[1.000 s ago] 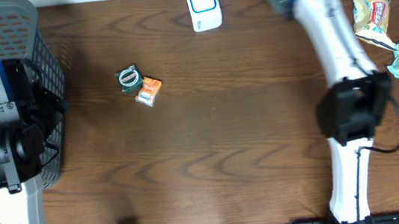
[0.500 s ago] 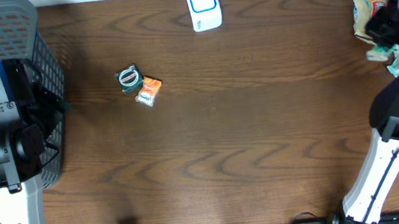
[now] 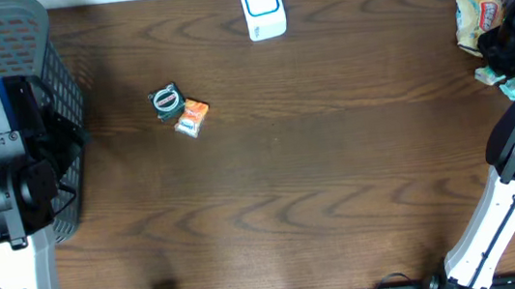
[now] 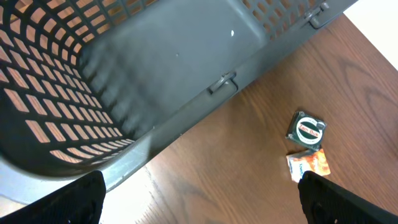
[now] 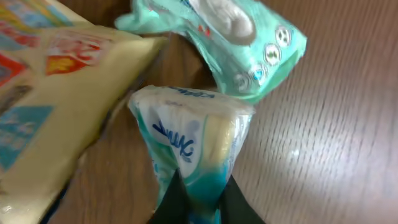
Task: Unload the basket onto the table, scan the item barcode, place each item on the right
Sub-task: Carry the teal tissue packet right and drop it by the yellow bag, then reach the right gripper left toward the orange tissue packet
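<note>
1. Two dark fingers (image 5: 169, 204) of the right pincer (image 5: 200, 202) are clenched on the lower end of a teal-and-white packet (image 5: 193, 140). The packet stands up out of the grip, its bottom squeezed narrow between them.
2. Close around the packet lie a teal wrapper (image 5: 249, 43) beyond it and a yellow snack bag (image 5: 56, 81) to one side. Whether the packet touches either one I cannot tell.
3. From overhead, this cluster sits at the far right edge of the counter (image 3: 339, 174). The scanner (image 3: 262, 8) stands at the top middle, well apart from it.
4. My judgement is that the item is in hand but the scan itself is already done. No barcode shows on the visible face, and the packet is nowhere near the scanner. It looks as though it must be let go here, beside the other packets.
5. The left pincer (image 4: 199, 186) hangs released and holds nothing, by the rim of the basket (image 4: 155, 68). A square dark packet and an orange sachet (image 3: 193, 118) lie together on the counter nearby.
</note>
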Robot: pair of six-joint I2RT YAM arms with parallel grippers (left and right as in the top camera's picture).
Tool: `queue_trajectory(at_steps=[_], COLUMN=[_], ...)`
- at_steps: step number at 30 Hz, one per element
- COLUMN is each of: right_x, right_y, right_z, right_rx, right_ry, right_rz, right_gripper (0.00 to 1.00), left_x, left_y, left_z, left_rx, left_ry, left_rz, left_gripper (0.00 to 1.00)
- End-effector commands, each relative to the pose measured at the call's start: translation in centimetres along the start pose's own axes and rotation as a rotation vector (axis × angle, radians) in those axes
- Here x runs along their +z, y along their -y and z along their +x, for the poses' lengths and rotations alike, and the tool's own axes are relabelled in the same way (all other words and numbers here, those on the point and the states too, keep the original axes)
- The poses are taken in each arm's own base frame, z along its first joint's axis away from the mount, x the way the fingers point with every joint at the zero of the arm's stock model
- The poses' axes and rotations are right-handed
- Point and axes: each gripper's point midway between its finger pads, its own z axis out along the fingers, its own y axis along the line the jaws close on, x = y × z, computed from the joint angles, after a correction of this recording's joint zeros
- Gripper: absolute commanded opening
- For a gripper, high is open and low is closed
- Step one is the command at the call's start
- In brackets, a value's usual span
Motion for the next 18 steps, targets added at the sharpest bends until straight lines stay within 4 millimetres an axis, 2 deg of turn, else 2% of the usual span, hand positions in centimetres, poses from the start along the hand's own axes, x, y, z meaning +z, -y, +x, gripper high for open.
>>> queue_trajectory(at_steps=[1, 2, 7, 10, 12, 14, 17, 18], right_x=[-0.1, -0.4, -1.6, -4.2, -6.5, -10.6, -14.1, -14.4], right_y=[-0.3, -0.7, -0.7, -1.4, -3.2, -5.3, -6.3, -6.4], right_z=[0.3, 0.6, 1.5, 4.0, 6.7, 11.0, 15.7, 16.4], right_rx=[-0.028, -0.133, -0.239, -0.344, -0.498, -0.746, -0.895, -0.915], right_ry=[-0.013, -0.029, -0.082, -0.208, -0.318, -0.448, -0.569, -0.581], right_rz=[-0.016, -0.042, -0.068, -0.189, -0.378, -0.683, -0.887, -0.891], right_gripper=[0.26, 0.40, 0.41, 0.41, 0.38, 0.33, 0.35, 0.36], left_x=[0.2, 0.2, 0.2, 0.2, 0.2, 0.2, 0.2, 0.2], left_y=[-0.3, -0.3, -0.3, -0.3, -0.3, -0.3, -0.3, -0.3], left_z=[0.0, 0.0, 0.0, 0.0, 0.0, 0.0, 0.0, 0.0], left_rx=[-0.016, -0.016, -0.017, -0.017, -0.016, -0.017, -0.017, -0.017], left_ry=[0.000, 0.000, 0.000, 0.000, 0.000, 0.000, 0.000, 0.000], left_rz=[-0.016, -0.016, -0.016, -0.016, -0.016, -0.016, -0.016, -0.016], left_gripper=[0.98, 0.98, 0.98, 0.98, 0.98, 0.98, 0.98, 0.98])
